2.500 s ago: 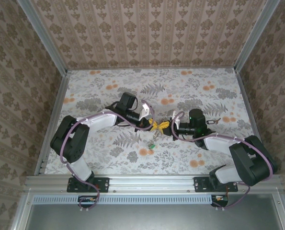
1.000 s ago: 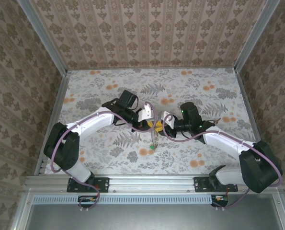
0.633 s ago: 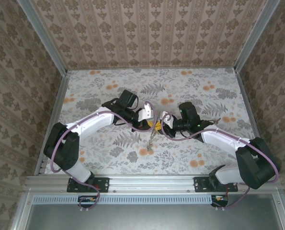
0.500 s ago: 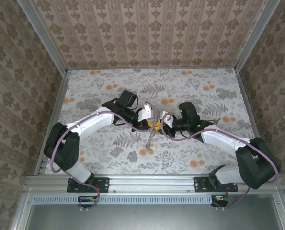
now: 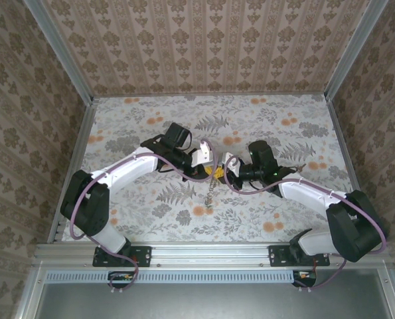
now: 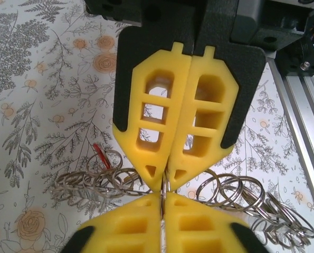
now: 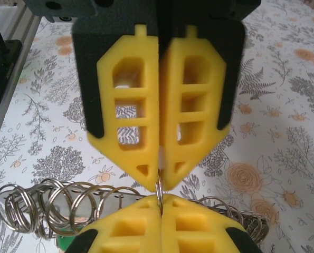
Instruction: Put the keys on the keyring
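Moved since two and a half seconds back: right arm's wrist, drawn in leftward; left arm's elbow, lowered toward the near rail. Left gripper [image 5: 212, 172] and right gripper [image 5: 221, 174]: tip to tip above floral table [image 5: 151, 119], both finger pairs closed, pinching the keyring [image 7: 158, 191] wire. Linked rings [image 6: 112, 182] dangle beneath, carrying red-headed key [image 6: 100, 156] and green-headed key [image 7: 67, 244]

Bright even light, soft shadows, wrist cams sl. blurry.
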### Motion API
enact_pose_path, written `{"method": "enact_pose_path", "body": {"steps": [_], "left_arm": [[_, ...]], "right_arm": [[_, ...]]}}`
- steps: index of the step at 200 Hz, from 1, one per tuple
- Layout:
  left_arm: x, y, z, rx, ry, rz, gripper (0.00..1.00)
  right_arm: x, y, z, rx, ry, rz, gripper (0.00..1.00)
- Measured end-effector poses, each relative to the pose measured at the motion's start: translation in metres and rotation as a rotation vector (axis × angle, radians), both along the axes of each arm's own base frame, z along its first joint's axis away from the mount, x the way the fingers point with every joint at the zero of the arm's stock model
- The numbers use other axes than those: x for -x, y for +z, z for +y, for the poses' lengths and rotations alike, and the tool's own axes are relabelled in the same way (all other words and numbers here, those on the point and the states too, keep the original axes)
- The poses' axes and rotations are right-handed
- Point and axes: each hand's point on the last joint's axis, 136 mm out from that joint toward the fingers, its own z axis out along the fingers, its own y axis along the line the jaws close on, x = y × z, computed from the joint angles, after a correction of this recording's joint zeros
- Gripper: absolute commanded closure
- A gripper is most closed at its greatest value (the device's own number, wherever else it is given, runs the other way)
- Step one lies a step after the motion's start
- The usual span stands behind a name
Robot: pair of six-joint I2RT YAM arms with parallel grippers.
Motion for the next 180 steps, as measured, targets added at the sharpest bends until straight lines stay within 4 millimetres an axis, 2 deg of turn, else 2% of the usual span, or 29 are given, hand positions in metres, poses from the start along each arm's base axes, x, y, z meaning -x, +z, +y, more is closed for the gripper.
{"method": "enact_pose_path", "body": {"steps": [21, 63, 126, 180], "left_arm": [[-0.004, 0.0, 0.002, 0.044, 0.016, 0.016, 0.75], [-0.009, -0.008, 0.017, 0.12, 0.057, 0.086, 0.73], [-0.01, 0.008, 0.006, 0.22, 0.034, 0.074, 0.72], [-0.007, 0.008, 0.002, 0.225, 0.021, 0.079, 0.72]], "right_arm": [[-0.001, 0.0, -0.001, -0.021, -0.004, -0.004, 1.0], [-0.002, -0.002, -0.005, -0.082, -0.011, 0.018, 1.0], [-0.005, 0.007, -0.002, -0.151, -0.007, 0.021, 1.0], [-0.007, 0.0, -0.001, -0.152, -0.014, 0.055, 1.0]]}}
